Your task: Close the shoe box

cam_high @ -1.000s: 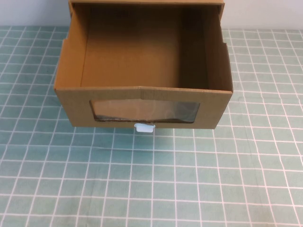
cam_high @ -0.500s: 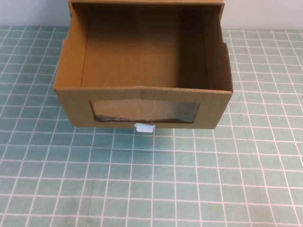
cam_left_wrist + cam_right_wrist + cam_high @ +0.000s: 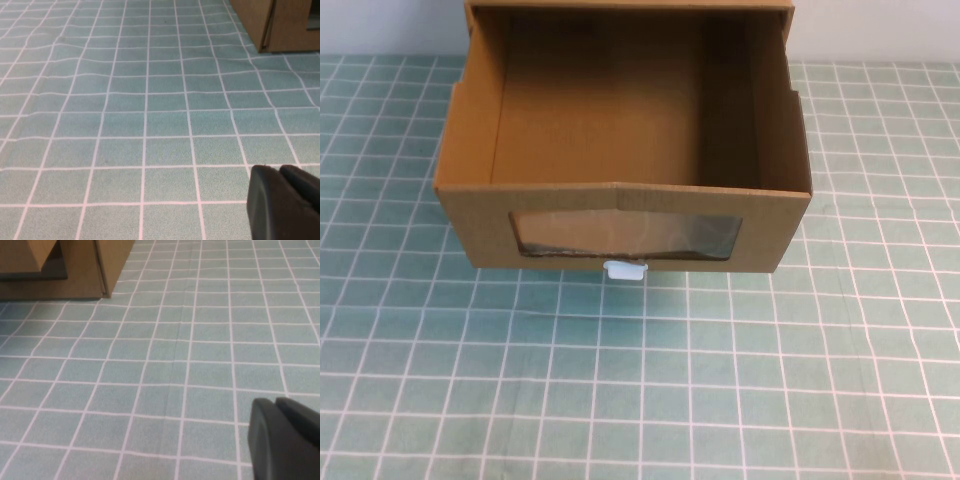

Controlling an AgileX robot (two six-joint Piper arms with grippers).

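The brown cardboard shoe box [image 3: 470, 215] stands at the table's far middle. Its drawer is pulled out toward me and is empty inside. Its front has a clear window [image 3: 625, 237] with a small white pull tab [image 3: 625, 270] below it. Neither arm shows in the high view. My left gripper [image 3: 280, 172] is shut and empty, high over the mat, with a corner of the box [image 3: 285, 25] well ahead of it. My right gripper [image 3: 275, 402] is shut and empty over the mat, with the box [image 3: 75, 270] well ahead of it.
A green mat with a white grid [image 3: 640, 380] covers the table. It has slight wrinkles [image 3: 75, 60] on the left side and a crease [image 3: 177, 340] on the right. A pale wall runs behind the box.
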